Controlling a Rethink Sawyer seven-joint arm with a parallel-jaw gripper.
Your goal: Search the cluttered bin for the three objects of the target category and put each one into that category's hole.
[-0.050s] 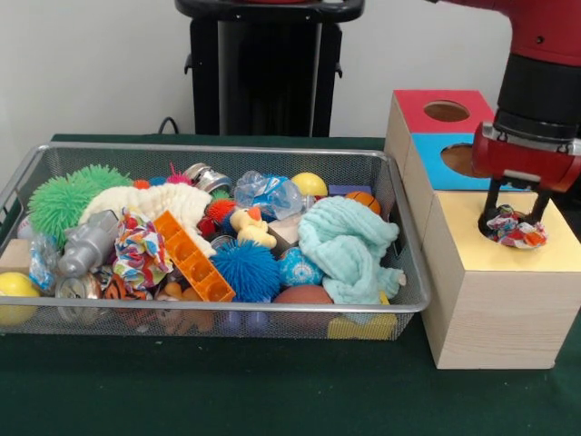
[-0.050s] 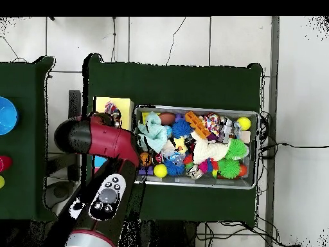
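Wire mesh bin on green table, packed full. Count, as far as visible: one light blue cloth, crumpled at the bin's right end; one patterned multicolour cloth left of centre; one cream fuzzy cloth behind it. One orange plastic grid piece. Two green spiky balls at far left, one blue spiky ball near the front. Two yellow balls: one at the back, one at the front left corner. One yellow toy duck.

Right of the bin, three boxes with holes: red-topped box farthest, blue-topped box next, yellow-topped box nearest.

Arm comes down from upper right. Gripper hangs vertical over the yellow-topped box, fingers open round a small patterned cloth scrap, which sits right at that box's hole.
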